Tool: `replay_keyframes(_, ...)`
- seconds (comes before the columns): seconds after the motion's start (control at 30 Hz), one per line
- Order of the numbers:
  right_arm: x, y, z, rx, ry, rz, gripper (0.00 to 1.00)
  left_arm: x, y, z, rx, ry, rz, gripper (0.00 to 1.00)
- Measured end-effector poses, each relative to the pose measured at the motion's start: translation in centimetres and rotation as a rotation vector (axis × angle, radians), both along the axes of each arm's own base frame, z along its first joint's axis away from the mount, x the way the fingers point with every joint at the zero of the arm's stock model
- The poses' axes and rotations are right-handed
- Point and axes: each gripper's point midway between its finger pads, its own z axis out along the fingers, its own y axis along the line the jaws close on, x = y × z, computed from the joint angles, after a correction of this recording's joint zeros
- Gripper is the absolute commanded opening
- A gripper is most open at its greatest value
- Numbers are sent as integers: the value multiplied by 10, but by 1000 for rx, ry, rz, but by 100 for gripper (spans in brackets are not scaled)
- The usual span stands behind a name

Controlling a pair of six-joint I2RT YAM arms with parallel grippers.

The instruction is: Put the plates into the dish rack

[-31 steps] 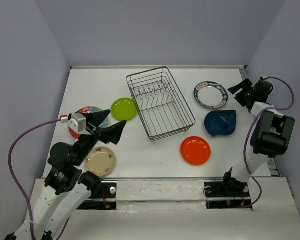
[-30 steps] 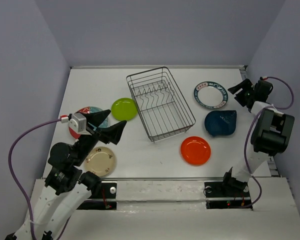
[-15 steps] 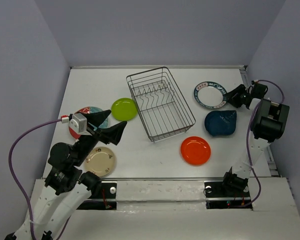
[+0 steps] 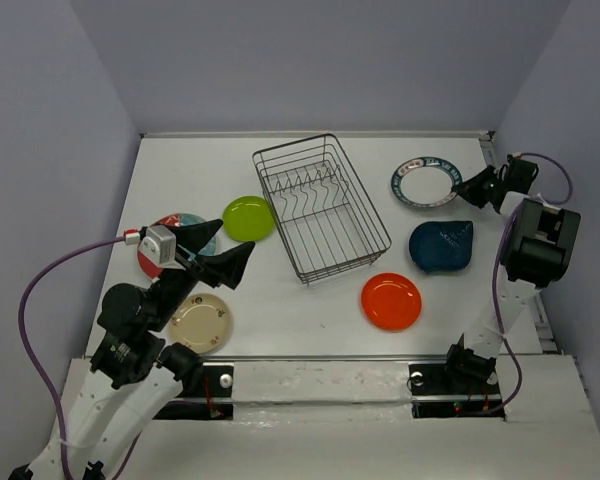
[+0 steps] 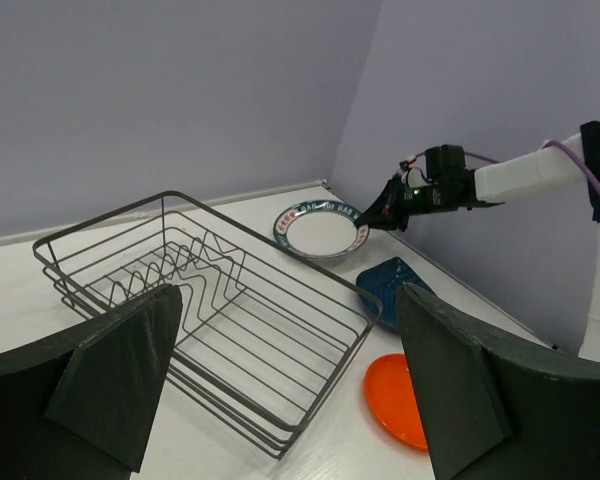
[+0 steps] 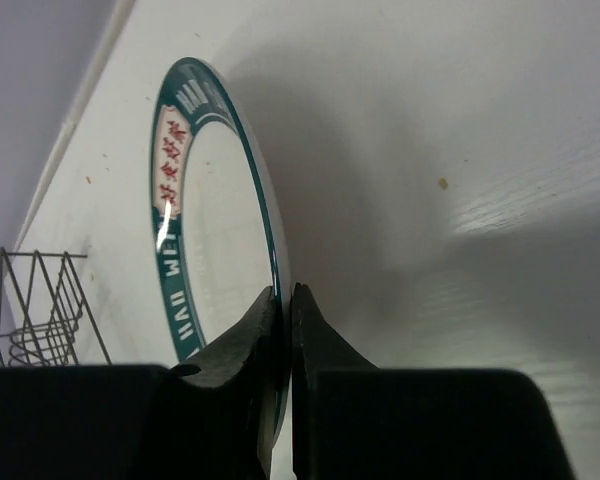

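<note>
Gripping step, first plate | right pincer (image 6: 282,296) clamped on rim of teal-rimmed plate (image 4: 425,184), far-right worktop (image 4: 280,320), beside empty dish rack (image 4: 320,205) | left pincer (image 5: 290,375) spread, holding nothing | next: lift, carry left, stand it between prongs (image 4: 305,185)

Patterned plate (image 4: 183,220) seemingly half hidden beneath left arm (image 4: 140,312), dish rack (image 6: 42,305) wholly in view
</note>
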Motion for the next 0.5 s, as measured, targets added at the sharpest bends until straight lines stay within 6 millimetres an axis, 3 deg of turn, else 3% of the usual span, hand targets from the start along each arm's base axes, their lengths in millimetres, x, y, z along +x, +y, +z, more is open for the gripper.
replay_keyframes(0.1, 3, -4, 49, -124, -54, -73, 7, 1, -1, -1, 2, 3, -1, 99)
replay_keyframes(0.17, 5, 7, 107, -257, -152, -102, 7, 2, -1, -2, 5, 9, -1, 99)
replay_keyframes(0.23, 7, 45, 183, -401, -299, -103, 7, 3, -2, -3, 6, 12, 1, 99)
replay_keyframes(0.3, 4, 98, 261, -490, -471, -82, 7, 4, 0, -3, 3, 13, 8, 99)
replay_keyframes(0.33, 0, 124, 289, -507, -541, -62, 7, 4, 0, -3, 3, 13, 11, 99)
replay_keyframes(0.43, -16, 187, 347, -551, -680, -11, 7, 5, 1, -2, -1, 14, 21, 99)
replay_keyframes(0.5, -21, 210, 367, -616, -713, -16, 7, 5, 2, -2, -3, 14, 23, 99)
